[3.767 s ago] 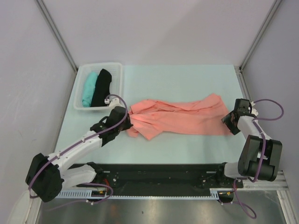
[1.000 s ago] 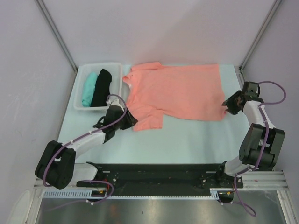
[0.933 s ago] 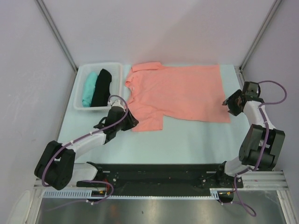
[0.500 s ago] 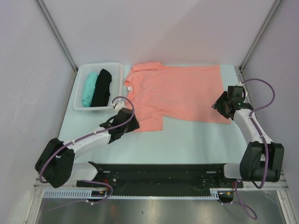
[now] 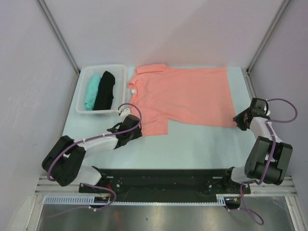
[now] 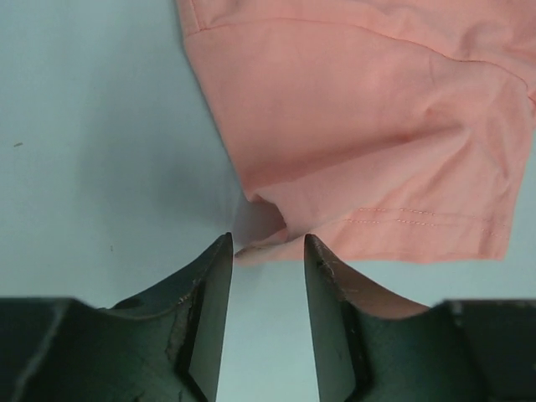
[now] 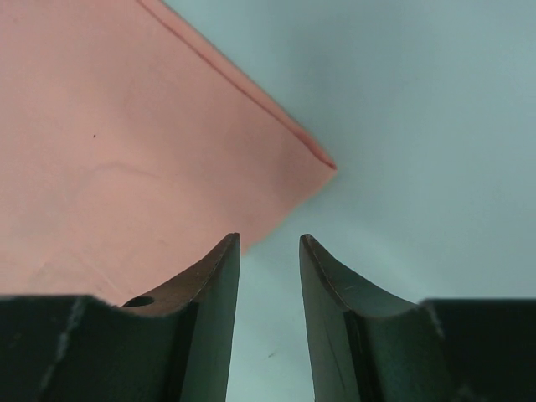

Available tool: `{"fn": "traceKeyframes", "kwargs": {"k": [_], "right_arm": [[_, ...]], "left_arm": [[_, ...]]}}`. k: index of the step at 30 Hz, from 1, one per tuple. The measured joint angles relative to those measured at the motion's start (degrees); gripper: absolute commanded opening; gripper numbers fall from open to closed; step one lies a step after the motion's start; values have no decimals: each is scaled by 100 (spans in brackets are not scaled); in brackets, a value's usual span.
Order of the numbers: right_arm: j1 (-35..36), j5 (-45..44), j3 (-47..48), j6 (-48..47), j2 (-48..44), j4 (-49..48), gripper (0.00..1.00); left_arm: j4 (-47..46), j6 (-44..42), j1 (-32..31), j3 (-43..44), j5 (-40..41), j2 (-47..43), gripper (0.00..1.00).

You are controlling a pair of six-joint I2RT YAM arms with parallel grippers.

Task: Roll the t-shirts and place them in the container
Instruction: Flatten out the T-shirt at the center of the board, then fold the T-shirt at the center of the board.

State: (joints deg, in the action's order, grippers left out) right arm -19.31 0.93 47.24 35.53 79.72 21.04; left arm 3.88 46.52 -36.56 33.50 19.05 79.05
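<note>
The left gripper and right gripper, both parted and empty, flank the flat salmon-pink cloth t-shirt at eight and four o'clock, apparently ready for rolling.

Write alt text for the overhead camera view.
A salmon-pink t-shirt lies flat on a pale table, the left gripper at its near sleeve, the right gripper at its hem corner. A white bin holds a teal shirt and a black shirt.

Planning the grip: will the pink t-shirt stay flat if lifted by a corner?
Probably not: the salmon-pink t-shirt lies thin, and its sleeve puckers by the left gripper, so it likely droops. Pushed, it would probably bunch.
</note>
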Motion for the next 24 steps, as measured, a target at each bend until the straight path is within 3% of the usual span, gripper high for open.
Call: {"fn": "traceKeyframes", "kwargs": {"k": [3,7,15,19,20,22,24], "right_arm": [[-188,2,-39,46,42,-55,40],[-284,2,-52,92,212,-188,39],[-160,-2,-55,221,796,-457,38],[-142,31,-52,330,1117,-715,22],[-140,17,-48,352,1152,-841,13],[-142,26,-50,378,1204,-942,4],[-144,-13,-50,413,1215,-946,0]], "left_arm": [[-164,-2,-2,-4,-48,127,35],[-382,4,-2,-22,-157,234,18],[-566,0,-35,-192,-367,63,1],[-566,0,-50,-284,-466,-210,0],[-566,-2,-50,-297,-479,-273,0],[-540,-7,-57,-310,-557,-417,0],[-498,-22,-85,-313,-629,-568,0]]}}
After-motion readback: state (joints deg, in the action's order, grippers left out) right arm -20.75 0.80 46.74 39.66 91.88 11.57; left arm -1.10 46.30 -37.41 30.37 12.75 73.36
